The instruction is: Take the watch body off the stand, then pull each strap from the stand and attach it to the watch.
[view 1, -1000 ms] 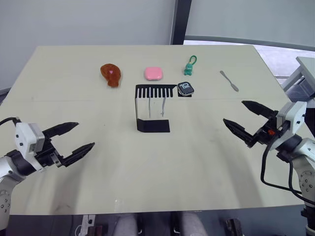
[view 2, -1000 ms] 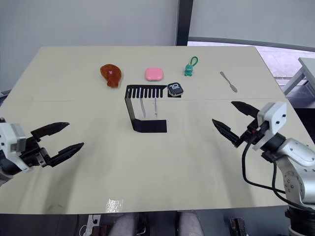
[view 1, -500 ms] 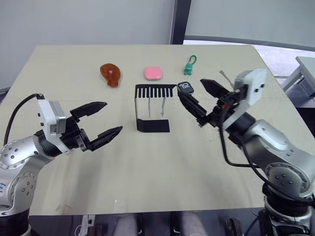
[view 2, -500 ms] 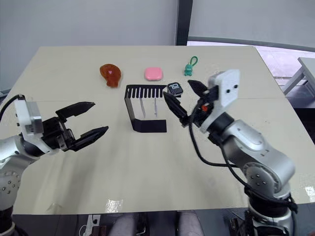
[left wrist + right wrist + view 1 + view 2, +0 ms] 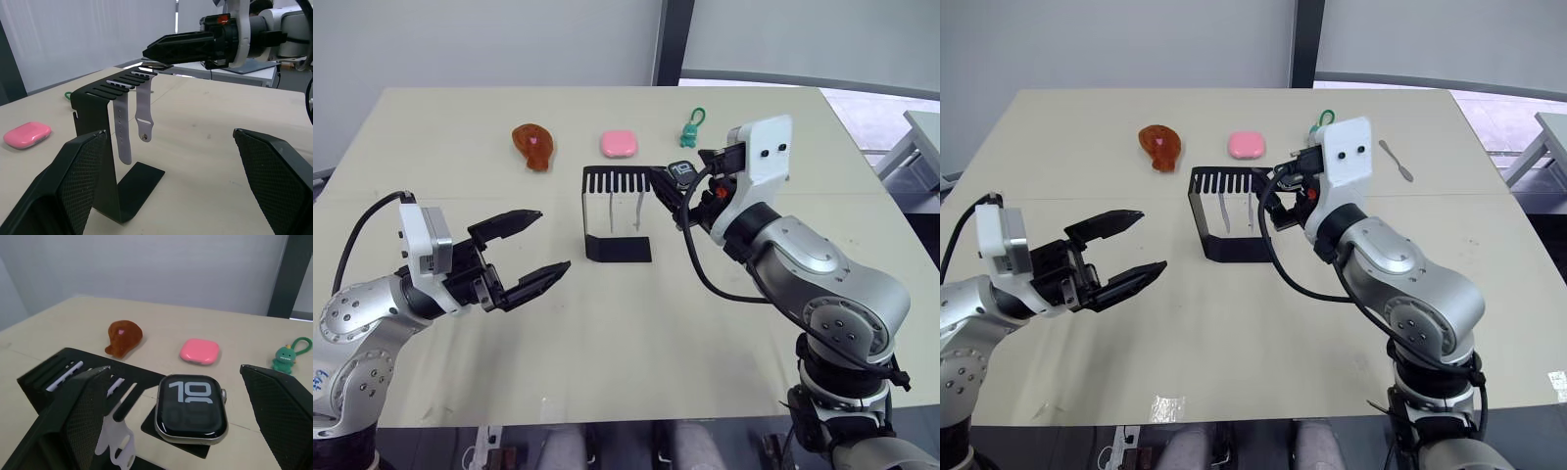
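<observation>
At the far right end of the black stand (image 5: pixel 618 213), on its little shelf, I see the watch body (image 5: pixel 191 408) lying flat with its screen up, showing light digits. My right gripper (image 5: pixel 177 404) is right at it, fingers spread wide, one on each side of the case and not touching it, so it is released and holding nothing. The two pale straps (image 5: pixel 136 114) hang side by side from the slotted top bar of the stand, just left of the watch body, their lower ends clear of the stand's base. My left gripper (image 5: pixel 534 247) hovers over the table (image 5: pixel 636 333) to the left of the stand and nearer to me, well apart from it, its fingers also spread and empty. Farther back on the table I see a brown toy (image 5: pixel 533 146), a pink case (image 5: pixel 619 145) and a green keyring figure (image 5: pixel 689 128).
</observation>
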Available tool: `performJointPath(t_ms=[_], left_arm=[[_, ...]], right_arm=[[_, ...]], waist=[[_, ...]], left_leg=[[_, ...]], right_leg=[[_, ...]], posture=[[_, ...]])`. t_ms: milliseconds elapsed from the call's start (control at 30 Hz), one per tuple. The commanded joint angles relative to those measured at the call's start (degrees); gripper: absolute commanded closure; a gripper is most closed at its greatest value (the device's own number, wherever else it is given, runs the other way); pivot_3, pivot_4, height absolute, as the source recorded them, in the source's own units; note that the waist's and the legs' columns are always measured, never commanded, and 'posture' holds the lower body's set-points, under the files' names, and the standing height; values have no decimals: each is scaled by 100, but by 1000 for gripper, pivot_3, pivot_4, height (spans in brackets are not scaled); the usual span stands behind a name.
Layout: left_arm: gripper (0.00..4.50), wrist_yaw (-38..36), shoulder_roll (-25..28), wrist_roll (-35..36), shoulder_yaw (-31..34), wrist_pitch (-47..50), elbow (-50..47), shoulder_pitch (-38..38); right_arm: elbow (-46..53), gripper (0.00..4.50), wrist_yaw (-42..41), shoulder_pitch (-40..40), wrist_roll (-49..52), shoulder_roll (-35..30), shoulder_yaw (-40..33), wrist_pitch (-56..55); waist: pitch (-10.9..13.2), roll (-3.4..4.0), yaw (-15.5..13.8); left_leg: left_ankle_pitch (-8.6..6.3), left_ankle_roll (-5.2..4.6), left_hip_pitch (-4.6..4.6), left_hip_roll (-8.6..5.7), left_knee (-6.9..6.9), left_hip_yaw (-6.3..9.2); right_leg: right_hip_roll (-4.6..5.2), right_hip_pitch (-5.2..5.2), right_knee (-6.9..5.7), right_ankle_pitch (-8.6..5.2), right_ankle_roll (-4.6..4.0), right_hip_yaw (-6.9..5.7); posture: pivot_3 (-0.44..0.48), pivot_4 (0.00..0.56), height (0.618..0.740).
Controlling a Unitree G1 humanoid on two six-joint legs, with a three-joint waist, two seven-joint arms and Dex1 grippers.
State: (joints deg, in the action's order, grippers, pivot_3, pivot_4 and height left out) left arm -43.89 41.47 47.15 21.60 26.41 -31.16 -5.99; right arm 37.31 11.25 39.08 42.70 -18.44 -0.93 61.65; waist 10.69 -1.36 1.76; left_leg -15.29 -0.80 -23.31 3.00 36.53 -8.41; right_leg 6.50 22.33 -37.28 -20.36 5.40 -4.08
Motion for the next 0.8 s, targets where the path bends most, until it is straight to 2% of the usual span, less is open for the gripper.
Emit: performJointPath(t_ms=[33,200,800], left_arm=[[0,45,59,156,192,-47,-190,-97],[0,293,-27,291,358,-61,-77,-259],[0,320,28,179,389,-123,-39,-253]], right_arm=[[71,32,79,148,-91,118,-188,93],[-12,32,57,200,-174,273,-318,189],[-30,32,-112,207,-286,439,-333,338]], waist=[[0,0,9],[0,-1,7],[0,-1,17]], left_leg=[[0,0,0,0,0,-2],[1,1,-1,0,0,-6],[1,2,-1,0,-1,-10]], right_leg=[[0,3,-5,0,0,2],[-2,8,-11,0,0,10],[-4,12,-12,0,0,16]], posture=[[0,150,740],[0,150,740],[0,150,740]])
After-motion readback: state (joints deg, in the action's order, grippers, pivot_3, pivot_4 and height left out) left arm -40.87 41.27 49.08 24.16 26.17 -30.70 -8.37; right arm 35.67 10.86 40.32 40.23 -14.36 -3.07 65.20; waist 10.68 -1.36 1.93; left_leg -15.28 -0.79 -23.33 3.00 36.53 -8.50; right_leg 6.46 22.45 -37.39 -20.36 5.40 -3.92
